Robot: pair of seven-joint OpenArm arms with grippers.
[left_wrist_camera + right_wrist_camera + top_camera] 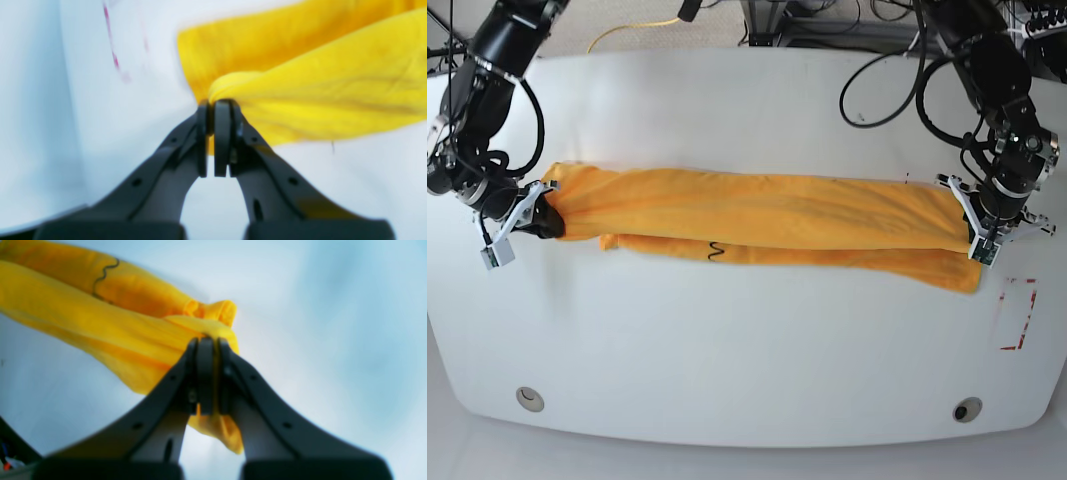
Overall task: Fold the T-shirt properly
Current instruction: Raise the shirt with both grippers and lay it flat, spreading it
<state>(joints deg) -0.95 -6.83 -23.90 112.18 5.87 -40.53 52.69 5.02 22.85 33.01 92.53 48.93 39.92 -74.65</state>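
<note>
Surface: white table (747, 370), red dashed mark (1019, 314) near its right edge.
Right gripper (545, 218): at the base view's left, jaws clamped on the T-shirt's end.
T-shirt (757, 215): stretched in a long orange band above the table, black lettering (715, 251) showing.
Left gripper (975, 240): at the view's right, jaws pinched on the other end.

The T-shirt (757, 215) was held stretched above the middle of the table (747, 360), a long band running side to side. My right gripper (539, 215) pinched its end at the base view's left, my left gripper (975, 240) its end at that view's right (both clamped on bunched cloth). A lower layer stuck out along the near edge. The marked rectangle (1019, 312) sat on the table just beyond my left gripper, nearer the front.
</note>
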